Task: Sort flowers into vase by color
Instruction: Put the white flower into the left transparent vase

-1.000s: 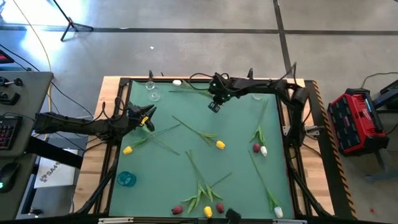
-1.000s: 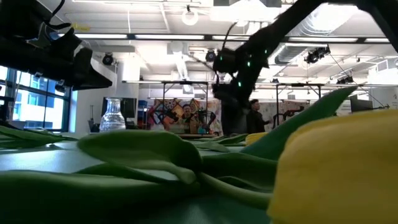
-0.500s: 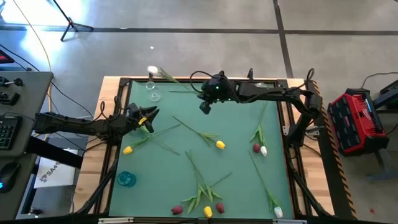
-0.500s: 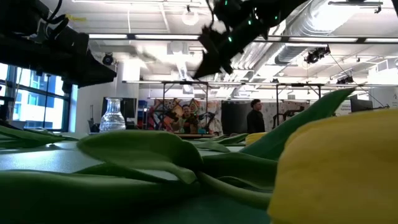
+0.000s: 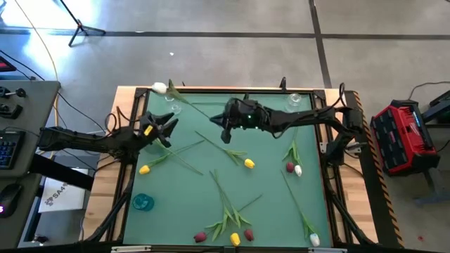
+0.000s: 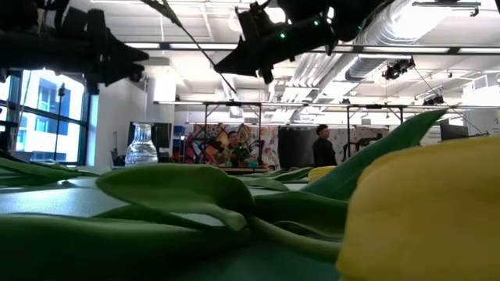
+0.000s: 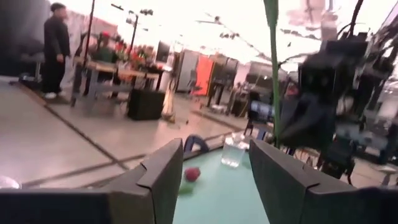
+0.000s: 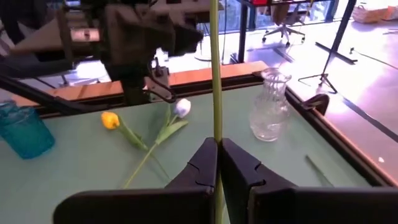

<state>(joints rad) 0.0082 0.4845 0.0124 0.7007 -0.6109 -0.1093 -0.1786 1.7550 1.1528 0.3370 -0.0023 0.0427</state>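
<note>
Right tool [image 5: 226, 128] is pinching a white tulip's [image 5: 160, 88] stem [image 8: 216, 93] above upper centre of the worktop [image 5: 267, 179], head sticking out past the upper-left worktop edge. Left tool [image 5: 163, 128] is hovering at left, fingers [image 7: 163, 174] spread, holding nothing. Clear vase [image 5: 294, 101] is standing at upper right, blue vase [image 5: 143, 202] at lower left. Other tulips are lying scattered on the worktop.
</note>
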